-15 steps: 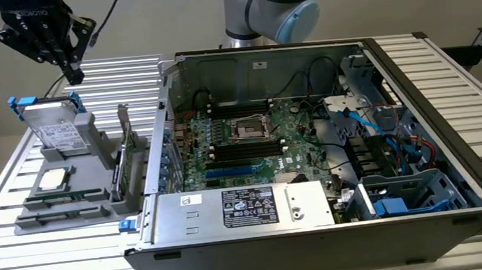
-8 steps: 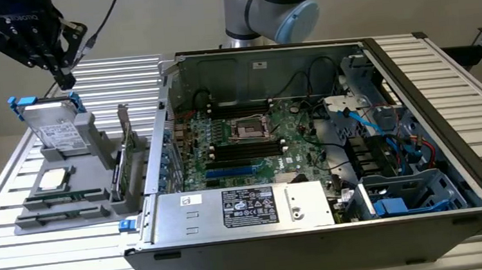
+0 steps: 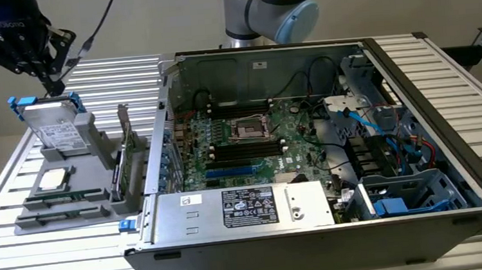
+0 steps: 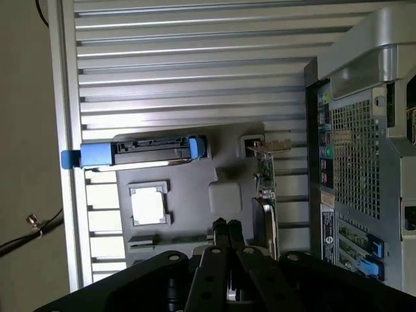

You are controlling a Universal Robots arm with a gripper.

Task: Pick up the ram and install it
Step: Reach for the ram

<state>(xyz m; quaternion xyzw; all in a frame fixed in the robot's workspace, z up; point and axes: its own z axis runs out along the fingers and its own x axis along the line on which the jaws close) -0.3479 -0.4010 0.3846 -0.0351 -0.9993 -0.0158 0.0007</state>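
My gripper [image 3: 54, 85] hangs at the far left of the exterior view, just above the upright hard drive [image 3: 55, 130] in the grey holder [image 3: 98, 185]. Its two fingers [image 4: 226, 229] are pressed together with nothing between them. The ram [image 3: 57, 200] looks like a thin green strip lying in a low slot near the holder's front, well below the gripper. The open computer case [image 3: 427, 94] lies to the exterior view's right, with long black slots [image 3: 247, 150] on its motherboard [image 3: 292, 131].
The holder also carries a square processor [image 3: 51, 179] [image 4: 148, 207] and an upright green expansion card [image 3: 124, 128] [image 4: 263, 179] beside the case wall. A silver power supply [image 3: 247, 207] sits at the case's front. The slatted metal table [image 3: 53, 266] surrounds everything.
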